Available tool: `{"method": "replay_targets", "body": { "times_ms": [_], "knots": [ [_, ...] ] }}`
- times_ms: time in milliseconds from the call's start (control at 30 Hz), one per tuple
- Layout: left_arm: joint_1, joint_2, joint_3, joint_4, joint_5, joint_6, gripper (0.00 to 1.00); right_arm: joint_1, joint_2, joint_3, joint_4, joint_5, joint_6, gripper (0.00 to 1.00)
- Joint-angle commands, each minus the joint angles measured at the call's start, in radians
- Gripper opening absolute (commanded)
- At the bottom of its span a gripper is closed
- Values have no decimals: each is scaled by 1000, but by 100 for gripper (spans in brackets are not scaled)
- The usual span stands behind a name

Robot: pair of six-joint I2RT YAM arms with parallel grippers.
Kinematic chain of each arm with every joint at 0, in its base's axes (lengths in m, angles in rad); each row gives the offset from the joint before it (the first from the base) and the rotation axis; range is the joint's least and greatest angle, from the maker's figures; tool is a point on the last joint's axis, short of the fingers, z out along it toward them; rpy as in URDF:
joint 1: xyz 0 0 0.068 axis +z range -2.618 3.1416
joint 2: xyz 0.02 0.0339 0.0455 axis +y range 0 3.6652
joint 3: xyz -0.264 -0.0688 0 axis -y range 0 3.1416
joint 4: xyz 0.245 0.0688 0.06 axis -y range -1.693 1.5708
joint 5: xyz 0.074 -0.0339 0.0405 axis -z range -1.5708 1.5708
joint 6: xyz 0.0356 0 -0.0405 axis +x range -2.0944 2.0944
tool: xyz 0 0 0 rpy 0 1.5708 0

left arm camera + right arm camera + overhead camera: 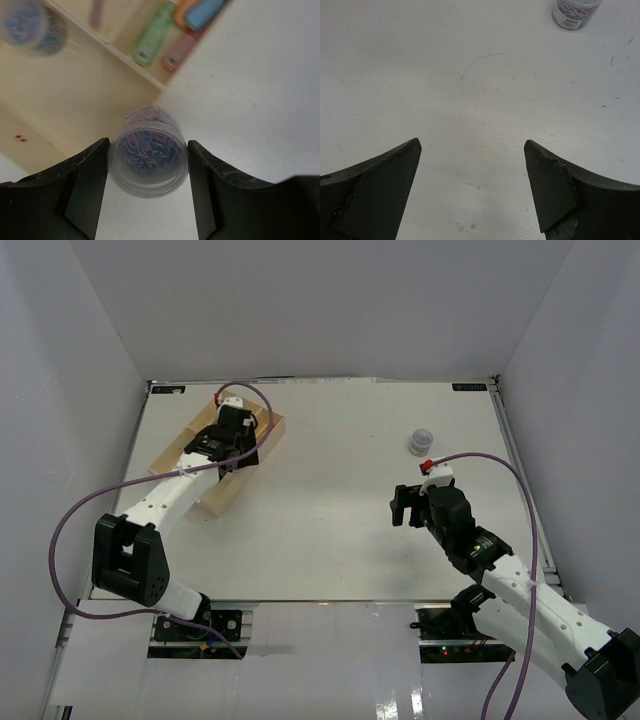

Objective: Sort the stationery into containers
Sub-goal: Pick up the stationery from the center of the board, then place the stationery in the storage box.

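Left hand (147, 147) was at the tray (60, 100) corner, clenched on a jar (148, 165) of clips. Let go there, the jar could've caught the wall and tipped onto the counter (260, 90). Right hand (472, 144) hung released, empty, with a second jar (575, 12) beyond it.

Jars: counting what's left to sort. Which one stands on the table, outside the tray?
The jar ahead of the right gripper, out on the table; the left gripper grips a second jar, a third jar sits in the tray.
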State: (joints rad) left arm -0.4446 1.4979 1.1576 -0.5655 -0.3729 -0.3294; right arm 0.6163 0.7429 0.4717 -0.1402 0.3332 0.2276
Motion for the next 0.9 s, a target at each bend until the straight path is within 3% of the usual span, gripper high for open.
{"method": "replay_targets", "body": {
  "times_ms": [0, 167, 267, 567, 867],
  "knots": [
    [142, -48, 36, 9, 27, 41, 38, -4, -14, -18, 67, -23, -10, 90],
    [320, -12, 22, 85, 87, 44, 38, -6, -14, -18, 68, -36, -24, 90],
    [372, 47, 39, 118, 115, 44, 38, -6, -19, -21, 70, -40, -25, 90],
    [394, 180, 65, 214, 95, 9, 39, -12, -23, -34, 71, -46, -39, 90],
    [415, 255, 108, 254, 71, 12, 49, -15, -31, -41, 71, -51, -47, 90]
  ]
}}
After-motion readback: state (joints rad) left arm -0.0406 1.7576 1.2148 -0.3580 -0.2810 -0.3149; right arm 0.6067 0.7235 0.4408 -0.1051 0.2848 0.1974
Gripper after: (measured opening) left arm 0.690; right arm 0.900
